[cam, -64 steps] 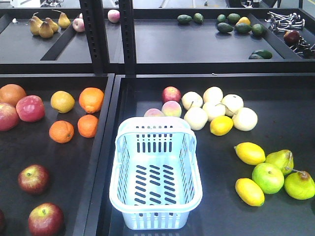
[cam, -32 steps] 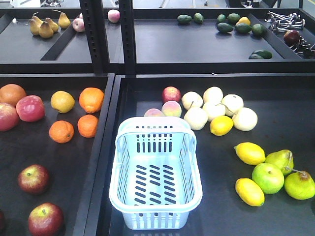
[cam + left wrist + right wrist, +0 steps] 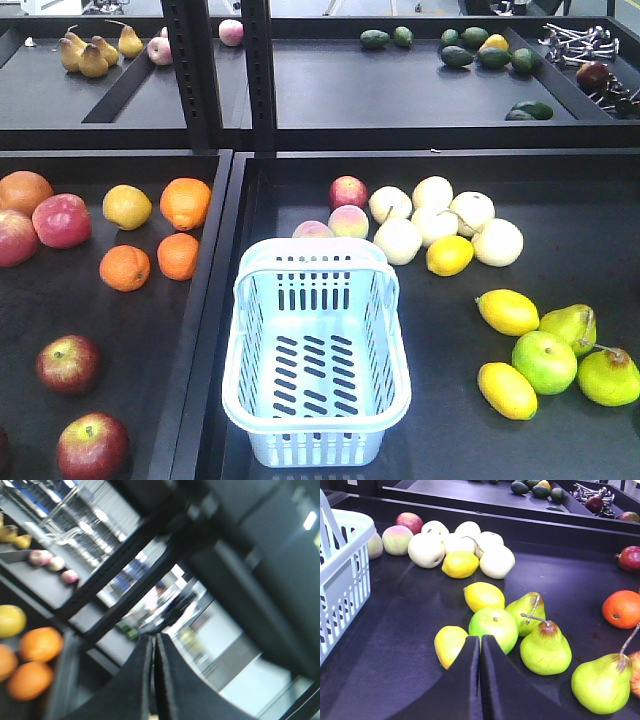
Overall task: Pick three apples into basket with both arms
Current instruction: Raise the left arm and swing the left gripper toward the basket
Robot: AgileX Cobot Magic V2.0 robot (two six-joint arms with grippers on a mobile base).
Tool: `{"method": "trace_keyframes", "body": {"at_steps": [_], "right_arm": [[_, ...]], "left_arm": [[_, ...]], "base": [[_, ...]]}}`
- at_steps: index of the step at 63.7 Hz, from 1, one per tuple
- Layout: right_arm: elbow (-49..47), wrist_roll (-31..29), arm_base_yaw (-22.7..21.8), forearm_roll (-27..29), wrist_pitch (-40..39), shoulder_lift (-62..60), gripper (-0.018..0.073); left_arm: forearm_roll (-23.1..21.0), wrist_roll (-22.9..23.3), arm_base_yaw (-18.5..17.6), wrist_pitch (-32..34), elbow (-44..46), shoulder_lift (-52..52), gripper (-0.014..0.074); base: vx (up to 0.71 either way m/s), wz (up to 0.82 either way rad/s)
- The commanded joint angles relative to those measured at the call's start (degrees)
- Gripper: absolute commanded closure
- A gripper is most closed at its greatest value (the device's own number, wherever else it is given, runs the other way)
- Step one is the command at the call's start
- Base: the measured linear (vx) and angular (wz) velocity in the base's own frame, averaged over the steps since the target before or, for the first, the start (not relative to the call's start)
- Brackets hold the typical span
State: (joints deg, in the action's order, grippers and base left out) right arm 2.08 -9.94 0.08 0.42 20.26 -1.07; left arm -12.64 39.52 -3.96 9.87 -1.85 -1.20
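Two dark red apples (image 3: 68,363) (image 3: 92,446) lie in the left tray's near corner, and a sliver of a third (image 3: 3,447) shows at the frame's left edge. The pale blue basket (image 3: 238,330) stands empty in the right tray, handle folded toward its far rim; its slotted wall (image 3: 345,580) shows in the right wrist view. My right gripper (image 3: 480,639) is shut and empty, low over the tray before a green apple (image 3: 494,626). My left gripper (image 3: 154,638) is shut and empty, tilted, its view blurred toward the shelf posts. Neither arm shows in the front view.
Oranges (image 3: 185,203) and brighter pink-red apples (image 3: 62,220) fill the left tray's far part. Pale round fruit (image 3: 435,225), lemons (image 3: 508,312) and green pears (image 3: 608,376) lie right of the basket. A raised divider (image 3: 198,330) separates the trays. Black posts (image 3: 190,70) rise behind.
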Motion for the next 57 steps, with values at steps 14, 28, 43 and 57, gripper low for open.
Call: {"method": "trace_keyframes", "body": {"at_steps": [14, 28, 43, 57], "right_arm": [[-1.81, -0.59, -0.08, -0.42, -4.12, -0.35, 0.0568], [-1.81, -0.59, -0.08, -0.42, -4.12, -0.35, 0.0568], [-1.81, -0.59, -0.08, -0.42, -4.12, -0.35, 0.0568], [-1.81, -0.59, -0.08, -0.42, -4.12, -0.35, 0.0568]], "left_arm": [[13.79, 2.56, -0.54, 5.44, 16.64, 2.15, 0.0603], [19.80, 2.74, -0.54, 1.50, 28.76, 12.17, 0.0603], [27.46, 2.75, -1.86, 0.69, 36.77, 26.71, 0.0600], [36.12, 2.75, -6.77, 0.74, 43.43, 38.18, 0.0596]], "base": [[0.00, 0.00], [0.00, 0.00], [0.00, 0.00], [0.00, 0.00]]}}
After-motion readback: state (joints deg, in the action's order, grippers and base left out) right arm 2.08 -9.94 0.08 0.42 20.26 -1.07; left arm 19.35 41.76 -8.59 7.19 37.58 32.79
